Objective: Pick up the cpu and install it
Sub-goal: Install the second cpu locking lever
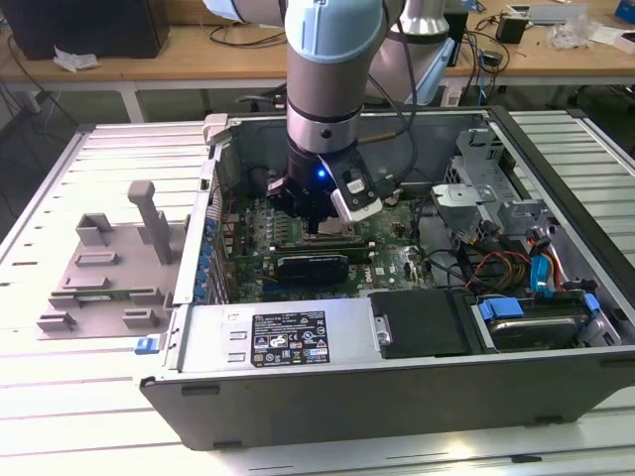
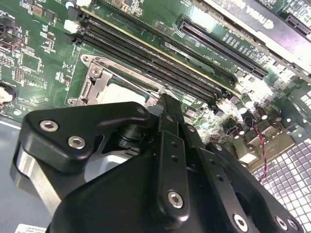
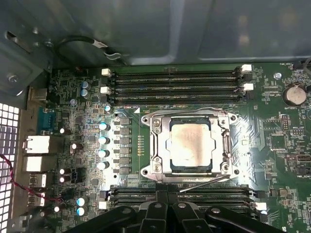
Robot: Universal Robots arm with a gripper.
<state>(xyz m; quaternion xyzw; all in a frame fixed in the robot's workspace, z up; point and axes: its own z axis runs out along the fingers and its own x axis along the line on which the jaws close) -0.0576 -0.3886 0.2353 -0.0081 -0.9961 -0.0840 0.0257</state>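
One cpu: square, dull silver top, seated flat in socket frame | jaws: cannot tell

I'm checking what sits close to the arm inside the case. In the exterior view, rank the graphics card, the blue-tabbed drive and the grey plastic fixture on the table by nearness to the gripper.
1. Graphics card, just below the gripper.
2. Blue-tabbed drive, in the case's corner at the exterior view's right.
3. Grey plastic fixture, outside the case at the exterior view's left.
The last two are nearly even.

Silver cpu in a silver-framed socket on a green motherboard; black claw.
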